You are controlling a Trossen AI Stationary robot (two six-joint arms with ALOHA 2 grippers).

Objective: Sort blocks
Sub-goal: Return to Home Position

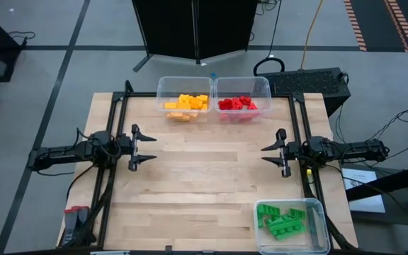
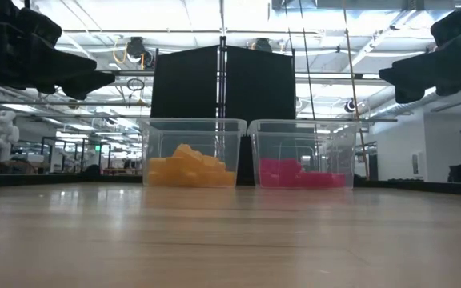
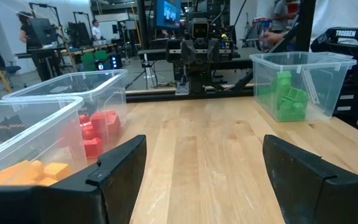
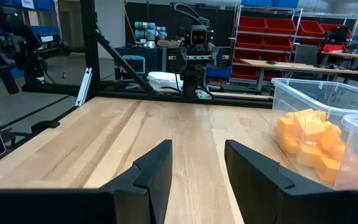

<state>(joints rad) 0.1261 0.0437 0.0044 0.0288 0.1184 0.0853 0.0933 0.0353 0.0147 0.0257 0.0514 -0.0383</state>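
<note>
The blocks (image 1: 186,104) are all in clear bins, with none visible loose on the table (image 1: 204,184). A yellow-orange heap fills the far bin (image 1: 185,80). A red heap (image 1: 237,104) fills the bin touching it (image 1: 243,80), and a green heap (image 1: 282,219) lies in the bin at the near right corner (image 1: 323,234). They are tumbled studded bricks with no shared long axis. The left gripper (image 1: 149,149) hangs at the table's left side and the right gripper (image 1: 266,154) at its right, facing each other. Both sit well back from every bin. The yellow bin lies nearer the left arm, the red and green nearer the right. The left gripper's fingers stand wide apart. The right's are parted more narrowly, and both are empty. Nothing seems left to pick, and the arms already look parked.
</note>
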